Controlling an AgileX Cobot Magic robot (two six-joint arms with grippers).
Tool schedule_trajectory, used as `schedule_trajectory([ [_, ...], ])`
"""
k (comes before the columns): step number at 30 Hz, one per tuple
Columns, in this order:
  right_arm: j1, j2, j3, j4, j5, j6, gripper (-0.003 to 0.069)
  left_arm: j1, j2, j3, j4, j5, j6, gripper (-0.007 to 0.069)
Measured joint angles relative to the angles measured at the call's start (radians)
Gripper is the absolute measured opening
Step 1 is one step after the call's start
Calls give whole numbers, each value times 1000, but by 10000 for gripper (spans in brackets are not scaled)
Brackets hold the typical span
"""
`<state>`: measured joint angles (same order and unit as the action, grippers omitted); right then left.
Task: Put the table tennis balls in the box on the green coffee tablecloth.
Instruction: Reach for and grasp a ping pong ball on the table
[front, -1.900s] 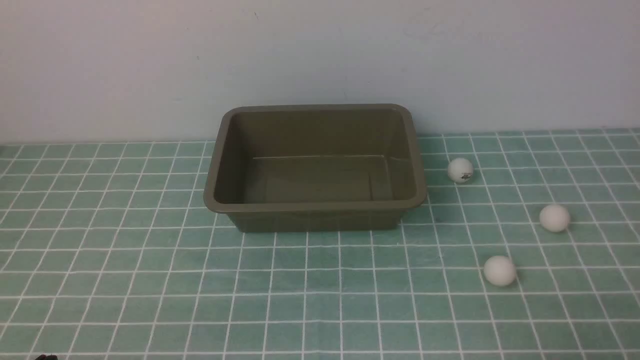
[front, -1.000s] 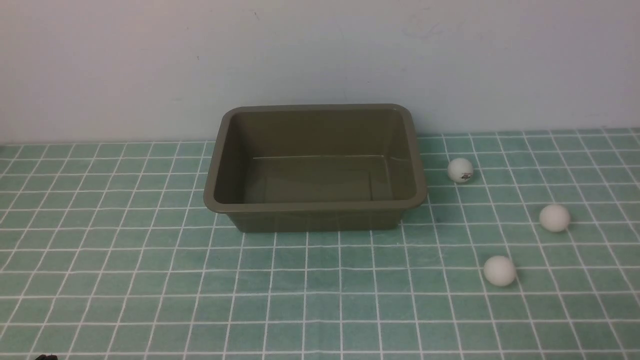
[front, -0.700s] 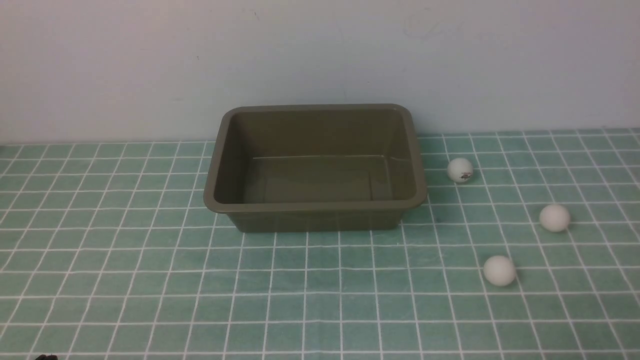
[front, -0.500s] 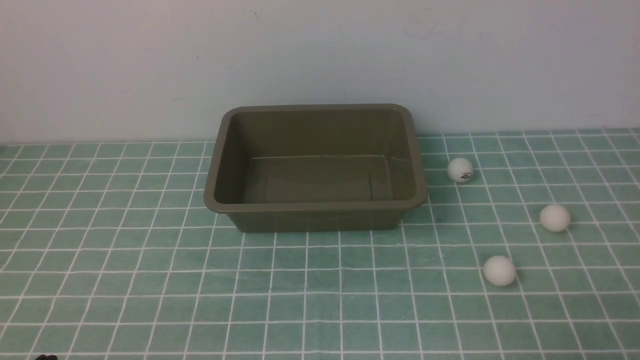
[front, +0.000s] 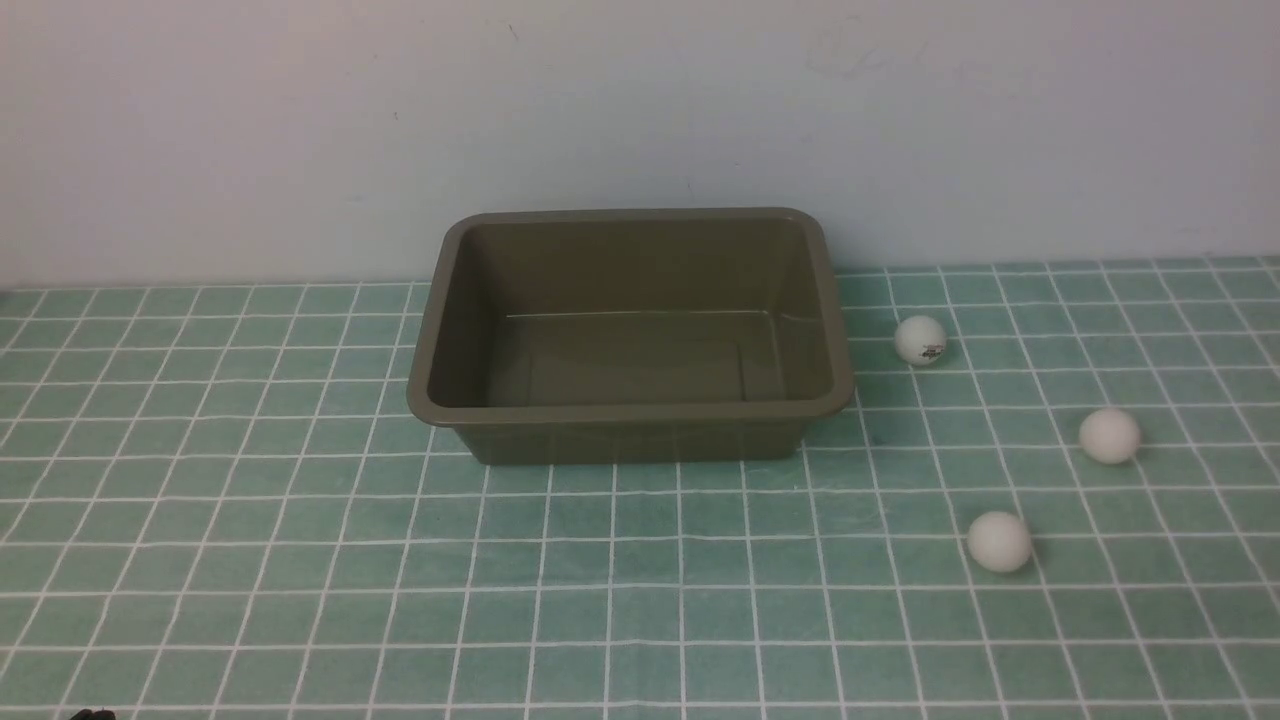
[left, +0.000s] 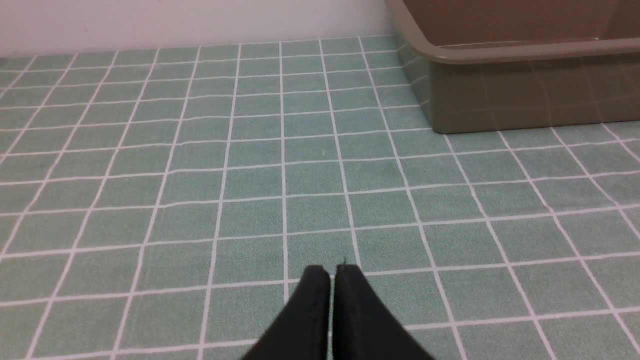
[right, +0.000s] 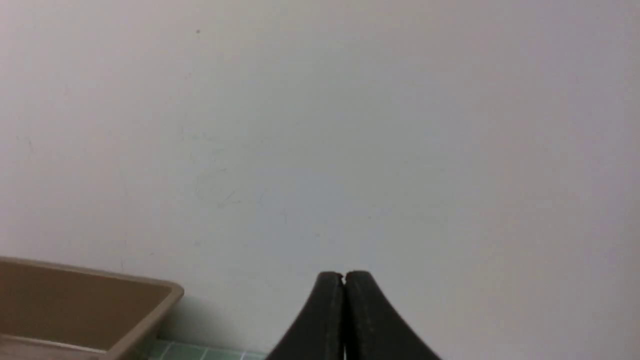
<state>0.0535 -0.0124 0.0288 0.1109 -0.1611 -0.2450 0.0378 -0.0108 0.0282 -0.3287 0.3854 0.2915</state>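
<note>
The olive-brown box (front: 630, 425) stands empty at the back middle of the green tablecloth (front: 300, 560). Three white balls lie on the cloth to its right: one with a dark logo (front: 920, 340) nearest the box, one further right (front: 1109, 436), one nearer the front (front: 998, 541). My left gripper (left: 332, 272) is shut and empty, low over the cloth, with the box's corner (left: 500, 95) ahead of it. My right gripper (right: 344, 276) is shut and empty, facing the wall, with the box's rim (right: 150, 295) off to one side. Neither gripper shows in the front view.
A pale wall (front: 640, 120) rises right behind the box and closes off the back of the cloth. A small dark part (front: 90, 714) shows at the front left edge.
</note>
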Motion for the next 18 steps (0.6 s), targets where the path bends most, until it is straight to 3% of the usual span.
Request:
schedule_trajectory([
  [5, 0, 0, 0, 35, -8, 209, -18, 0, 0, 0, 0, 0, 0, -4],
  [7, 0, 0, 0, 62, -31, 350, -18, 0, 0, 0, 0, 0, 0, -4],
  [10, 0, 0, 0, 83, -126, 553, -18, 0, 0, 0, 0, 0, 0, -4],
  [13, 0, 0, 0, 92, -321, 696, -18, 0, 0, 0, 0, 0, 0, -4],
  [15, 0, 0, 0, 94, -481, 731, -18, 0, 0, 0, 0, 0, 0, -4],
  [18, 0, 0, -22, 81, -580, 714, -18, 0, 0, 0, 0, 0, 0, -4],
])
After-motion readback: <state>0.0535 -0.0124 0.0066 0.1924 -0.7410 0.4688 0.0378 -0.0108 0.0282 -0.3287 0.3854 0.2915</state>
